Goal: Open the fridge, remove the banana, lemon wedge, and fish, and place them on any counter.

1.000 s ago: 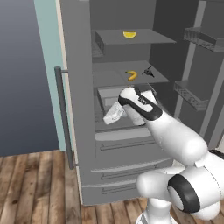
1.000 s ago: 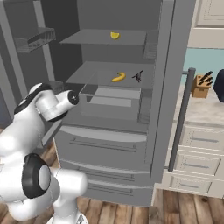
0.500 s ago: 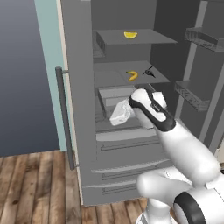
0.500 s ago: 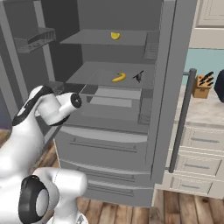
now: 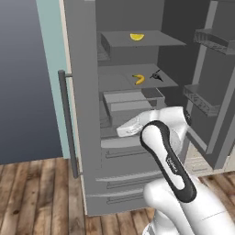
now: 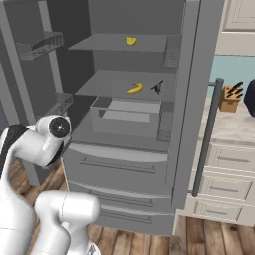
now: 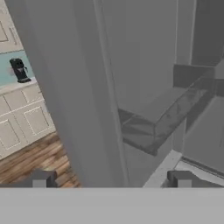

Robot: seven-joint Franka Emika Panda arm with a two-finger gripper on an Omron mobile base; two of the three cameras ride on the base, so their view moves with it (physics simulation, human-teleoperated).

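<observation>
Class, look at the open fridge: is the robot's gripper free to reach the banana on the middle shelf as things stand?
Probably yes. The fridge doors stand open, and the banana lies uncovered near the shelf's front, beside the fish. The gripper is open and empty, but low, so it must rise first.

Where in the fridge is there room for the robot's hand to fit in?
The top shelf is bare left of the lemon wedge. The middle shelf is bare left of the banana. It's crowded where the banana and fish lie close together.

arm bent, end effector (image 7: 109,179) jaws apart
</observation>
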